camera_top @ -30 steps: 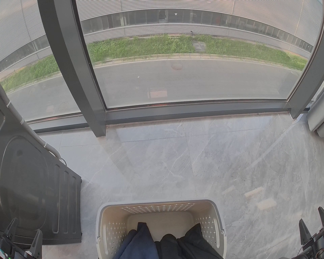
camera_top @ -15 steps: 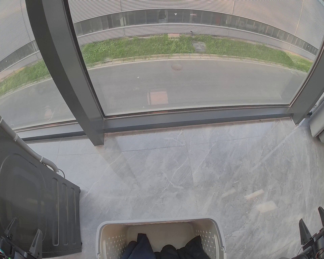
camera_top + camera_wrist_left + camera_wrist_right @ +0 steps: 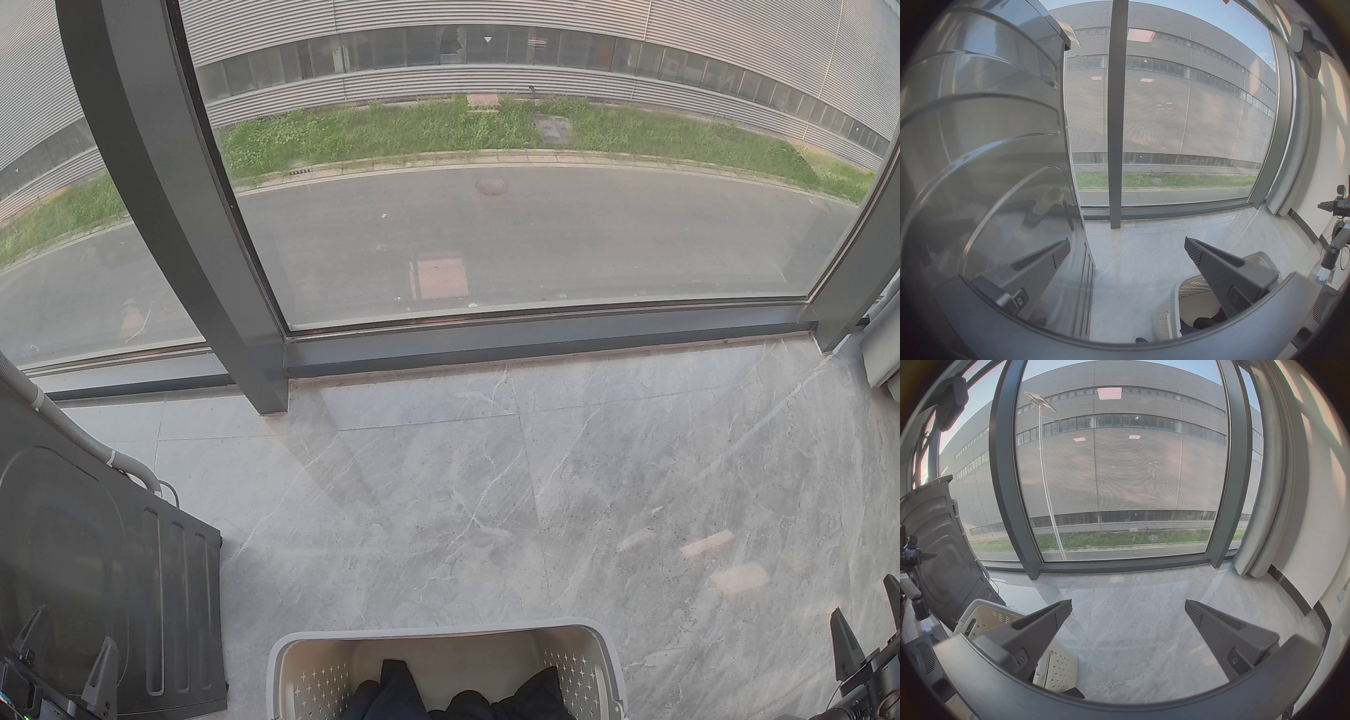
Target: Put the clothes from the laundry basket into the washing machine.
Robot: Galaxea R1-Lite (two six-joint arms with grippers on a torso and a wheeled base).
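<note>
**Laundry waits in basket, both grippers empty**

The clothes (image 3: 398,696), dark and blue, lie heaped in the basket (image 3: 441,634) on the floor (image 3: 562,487); the washer (image 3: 94,562), presenting a ribbed grey panel with a hose (image 3: 75,436) along its top, stands just left of the basket; a window (image 3: 516,216) runs well beyond the basket. The left gripper (image 3: 75,630) hangs left of the basket, close against that panel, jaws spread wide and holding nothing; the right gripper (image 3: 862,600) sits well right of the basket, likewise spread and empty.

The step in hand looks to be the approach to the pick, with no garment lifted yet; the next move calls for one gripper to come over the basket, drop into the heap, close on a fold and raise it clear of the rim; the load must then travel left of the basket to the washer, whose opening has to be found, since the panel facing the basket offers none.
</note>
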